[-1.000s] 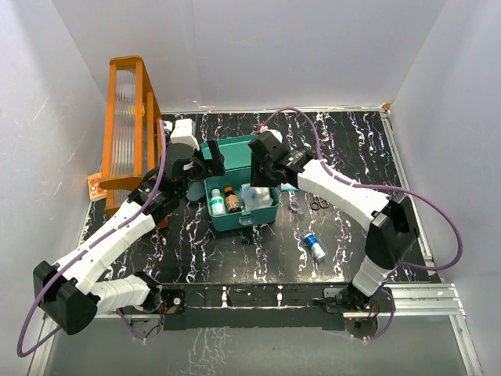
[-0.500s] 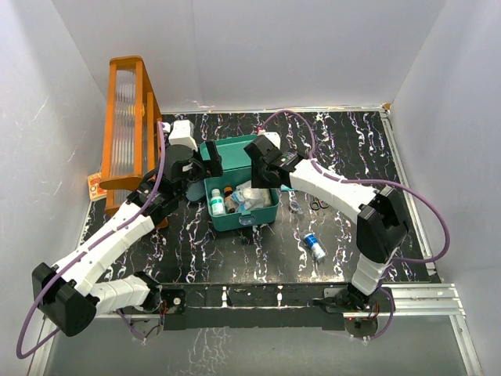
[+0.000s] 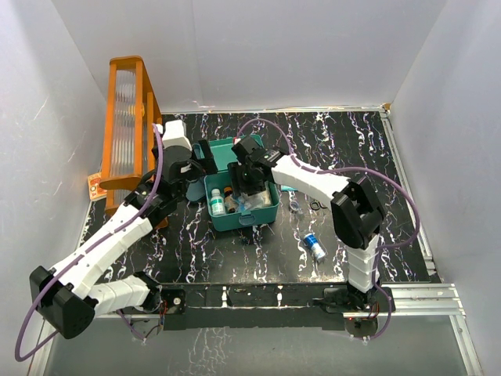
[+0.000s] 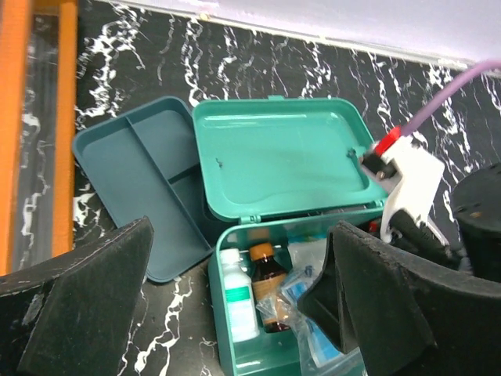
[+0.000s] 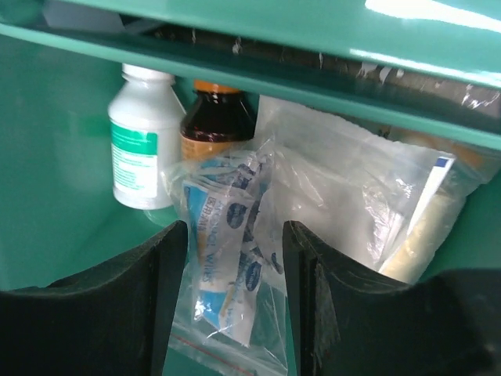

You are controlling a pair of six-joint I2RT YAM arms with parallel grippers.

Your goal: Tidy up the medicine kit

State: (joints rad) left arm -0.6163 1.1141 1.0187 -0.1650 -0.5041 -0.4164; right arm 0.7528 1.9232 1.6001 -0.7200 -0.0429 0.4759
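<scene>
Bright, even white light fills the overhead view, and the pale walls carry a faint lavender cast. Shadows under the arms on the black marbled table point(image 3: 235, 251) are soft and short. That view is sharp throughout, though the table's side edges lean inward toward the top. In the left wrist view the medicine kit point(image 4: 282, 157) shows a mild sheen on its lid, while the left gripper point(image 4: 239, 235) looms dark and out of focus. In the right wrist view a hard glare streaks the lid's edge, the plastic bags point(image 5: 352, 196) glint, and the right gripper point(image 5: 235, 235) is a blurred black mass.
</scene>
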